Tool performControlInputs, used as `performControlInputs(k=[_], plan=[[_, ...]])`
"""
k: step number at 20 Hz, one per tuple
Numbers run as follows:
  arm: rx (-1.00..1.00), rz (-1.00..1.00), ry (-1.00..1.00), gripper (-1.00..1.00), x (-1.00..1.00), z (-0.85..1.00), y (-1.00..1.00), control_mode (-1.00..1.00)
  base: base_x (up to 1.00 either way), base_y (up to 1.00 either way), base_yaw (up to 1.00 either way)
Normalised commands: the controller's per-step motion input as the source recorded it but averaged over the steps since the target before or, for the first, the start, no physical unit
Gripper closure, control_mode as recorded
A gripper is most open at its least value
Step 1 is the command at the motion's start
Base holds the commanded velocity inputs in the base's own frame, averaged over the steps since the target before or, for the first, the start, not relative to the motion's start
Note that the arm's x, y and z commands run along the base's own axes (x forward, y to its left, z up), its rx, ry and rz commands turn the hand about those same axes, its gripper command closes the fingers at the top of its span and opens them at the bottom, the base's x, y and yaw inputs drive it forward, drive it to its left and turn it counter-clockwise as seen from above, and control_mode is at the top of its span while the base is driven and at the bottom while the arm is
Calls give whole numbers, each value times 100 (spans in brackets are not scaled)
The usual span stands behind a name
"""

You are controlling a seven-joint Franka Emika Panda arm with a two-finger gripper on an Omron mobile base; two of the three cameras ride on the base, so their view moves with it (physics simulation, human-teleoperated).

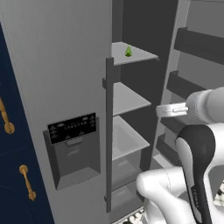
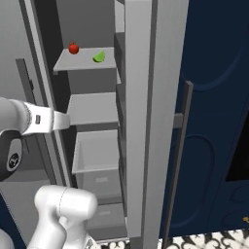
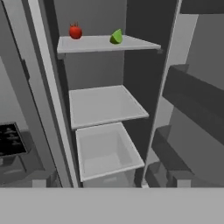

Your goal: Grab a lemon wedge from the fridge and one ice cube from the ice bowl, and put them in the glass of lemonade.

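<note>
Left base view: fridge [image 1: 65, 87] standing with right door swung open, left door shut with black dispenser panel [image 1: 72, 127] in it. Lemon wedge [image 1: 128, 51] sitting on top shelf [image 1: 140, 54], near its front edge. Below, a bare middle shelf [image 1: 129, 98] and a pale drawer [image 1: 127, 142]. White arm reaching in from lower right, toward the open compartment, well below the wedge. Navy cabinet [image 1: 8, 166] with brass handles at far left.

Right base view: wedge [image 2: 99, 57] on top shelf, red fruit [image 2: 73, 48] beside it to the left, apart. Arm level with middle shelf.

Hand view: wedge [image 3: 116, 37] upper centre on top shelf, red fruit [image 3: 75, 31] left of it. Fingers spread fully apart, holding nothing.
</note>
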Motion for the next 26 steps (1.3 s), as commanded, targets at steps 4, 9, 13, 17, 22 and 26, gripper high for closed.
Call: performControlInputs(k=[4, 9, 13, 17, 22, 26], plan=[[6, 0, 0, -100, 25, 43, 10, -100, 0, 0, 0], [5, 0, 0, -100, 36, 27, 5, -100, 0, 0, 0], [4, -2, 0, -100, 26, 27, 0, -100, 0, 0, 0], [2, 0, 0, -100, 38, 10, 0, -100, 0, 0, 0], [0, 0, 0, -100, 29, 15, 0, -100, 0, 0, 0], [0, 0, 0, -100, 19, 24, 0, -100, 0, 0, 0]])
